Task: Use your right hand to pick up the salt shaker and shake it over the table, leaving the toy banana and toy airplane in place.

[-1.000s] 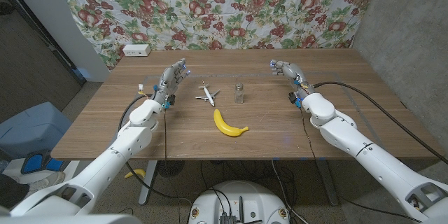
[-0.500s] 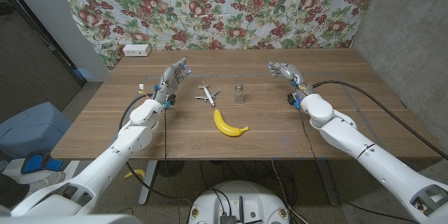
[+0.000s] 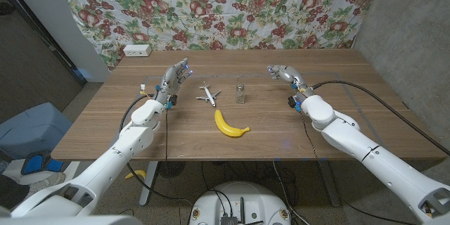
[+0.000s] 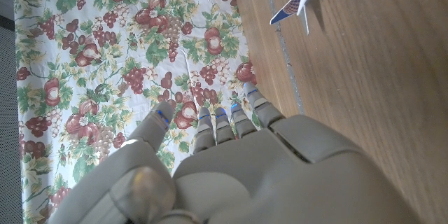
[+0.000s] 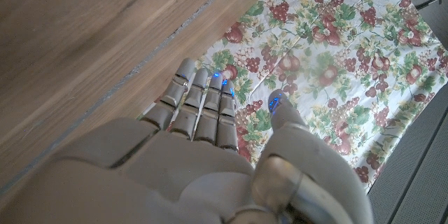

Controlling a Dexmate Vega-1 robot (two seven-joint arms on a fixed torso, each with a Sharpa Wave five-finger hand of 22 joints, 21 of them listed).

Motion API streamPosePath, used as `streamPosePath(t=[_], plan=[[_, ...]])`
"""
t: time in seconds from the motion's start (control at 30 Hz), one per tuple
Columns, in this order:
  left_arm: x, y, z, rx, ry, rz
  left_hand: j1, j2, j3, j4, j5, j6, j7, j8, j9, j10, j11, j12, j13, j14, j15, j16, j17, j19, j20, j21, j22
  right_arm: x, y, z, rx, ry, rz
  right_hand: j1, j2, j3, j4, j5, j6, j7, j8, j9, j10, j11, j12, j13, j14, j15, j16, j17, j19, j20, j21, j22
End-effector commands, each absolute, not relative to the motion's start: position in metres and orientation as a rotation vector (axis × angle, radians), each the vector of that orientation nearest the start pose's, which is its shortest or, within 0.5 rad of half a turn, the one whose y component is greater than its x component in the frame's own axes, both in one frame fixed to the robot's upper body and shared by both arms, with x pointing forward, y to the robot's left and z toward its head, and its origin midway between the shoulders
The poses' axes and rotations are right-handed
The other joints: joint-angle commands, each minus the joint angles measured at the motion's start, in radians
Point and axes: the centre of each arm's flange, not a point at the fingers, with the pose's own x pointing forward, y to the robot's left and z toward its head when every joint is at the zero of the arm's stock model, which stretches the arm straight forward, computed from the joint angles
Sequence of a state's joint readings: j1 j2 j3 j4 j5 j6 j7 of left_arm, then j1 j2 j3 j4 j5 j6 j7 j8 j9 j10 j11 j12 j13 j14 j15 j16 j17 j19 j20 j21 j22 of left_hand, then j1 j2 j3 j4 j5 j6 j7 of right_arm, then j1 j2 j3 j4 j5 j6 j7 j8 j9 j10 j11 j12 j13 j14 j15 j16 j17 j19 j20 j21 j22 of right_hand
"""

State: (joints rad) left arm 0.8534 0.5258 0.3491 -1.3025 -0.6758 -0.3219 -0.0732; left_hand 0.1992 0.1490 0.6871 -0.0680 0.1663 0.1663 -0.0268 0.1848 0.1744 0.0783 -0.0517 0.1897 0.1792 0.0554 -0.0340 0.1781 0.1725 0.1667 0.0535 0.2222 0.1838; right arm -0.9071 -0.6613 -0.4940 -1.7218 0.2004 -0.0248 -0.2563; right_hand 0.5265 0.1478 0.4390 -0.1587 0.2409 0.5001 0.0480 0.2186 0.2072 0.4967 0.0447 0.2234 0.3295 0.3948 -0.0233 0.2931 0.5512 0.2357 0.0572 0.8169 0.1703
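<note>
my right hand (image 3: 283, 72) has drifted toward the salt shaker (image 3: 240, 93), fingers spread and empty; the approach is starting.

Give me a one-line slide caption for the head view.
Open right hand beside salt shaker; toy airplane, toy banana untouched.

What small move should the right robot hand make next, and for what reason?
Probably it should travel toward the small clear glass salt shaker with the metal cap. The right robot hand is open, holds nothing, and is apart from the shaker, which stands upright between it and the white toy airplane, behind the yellow toy banana.
</note>
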Motion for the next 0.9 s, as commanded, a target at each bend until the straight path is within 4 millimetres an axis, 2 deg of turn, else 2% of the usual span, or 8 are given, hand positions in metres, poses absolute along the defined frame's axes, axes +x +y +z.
streamPosePath(t=[0.03,0.37,0.53,0.9], plan=[[0.647,0.3,-0.024,-0.048,-0.621,-0.231,0.006,0.025,0.001,-0.004,0.005,0.009,0.0,0.002,0.006,0.01,0.001,0.007,0.001,0.01,-0.004,0.006,0.001,0.009,0.005,0.003,0.003,0.591,-0.211,-0.014,-0.561,-0.593,0.089,0.005,0.003,0.0,-0.005,0.01,0.003,-0.006,-0.001,0.001,0.004,-0.008,0.0,0.001,0.003,-0.008,0.008,0.003,0.01,-0.001,-0.004,0.002],[0.648,0.301,-0.024,-0.053,-0.622,-0.234,0.004,0.025,0.002,-0.004,0.005,0.009,0.0,0.001,0.006,0.01,0.003,0.006,0.001,0.01,-0.004,0.005,0.001,0.01,0.005,0.002,0.003,0.588,-0.204,-0.015,-0.625,-0.571,0.101,0.021,-0.007,0.002,-0.015,0.013,0.003,-0.005,-0.002,0.001,0.003,-0.011,-0.001,-0.001,0.003,-0.009,0.009,-0.002,0.018,0.006,-0.009,0.002],[0.648,0.3,-0.024,-0.052,-0.622,-0.235,0.004,0.025,0.002,-0.005,0.005,0.01,0.0,0.001,0.006,0.009,0.002,0.006,0.001,0.011,-0.004,0.005,0.001,0.009,0.006,0.002,0.003,0.587,-0.2,-0.016,-0.651,-0.559,0.116,0.031,-0.019,0.0,-0.019,0.015,-0.002,-0.005,-0.005,0.001,0.001,-0.009,-0.003,-0.002,0.0,-0.003,0.007,-0.007,0.021,0.018,-0.014,0.002],[0.646,0.3,-0.025,-0.054,-0.624,-0.235,0.003,0.025,0.002,-0.005,0.005,0.009,0.0,0.001,0.006,0.009,0.003,0.006,0.001,0.011,-0.004,0.005,0.001,0.01,0.006,0.002,0.003,0.585,-0.19,-0.018,-0.727,-0.537,0.135,0.041,-0.047,-0.009,-0.019,0.017,-0.02,-0.007,-0.011,0.001,-0.02,-0.012,-0.011,-0.006,-0.021,-0.001,-0.002,-0.017,0.015,0.028,-0.029,0.001]])
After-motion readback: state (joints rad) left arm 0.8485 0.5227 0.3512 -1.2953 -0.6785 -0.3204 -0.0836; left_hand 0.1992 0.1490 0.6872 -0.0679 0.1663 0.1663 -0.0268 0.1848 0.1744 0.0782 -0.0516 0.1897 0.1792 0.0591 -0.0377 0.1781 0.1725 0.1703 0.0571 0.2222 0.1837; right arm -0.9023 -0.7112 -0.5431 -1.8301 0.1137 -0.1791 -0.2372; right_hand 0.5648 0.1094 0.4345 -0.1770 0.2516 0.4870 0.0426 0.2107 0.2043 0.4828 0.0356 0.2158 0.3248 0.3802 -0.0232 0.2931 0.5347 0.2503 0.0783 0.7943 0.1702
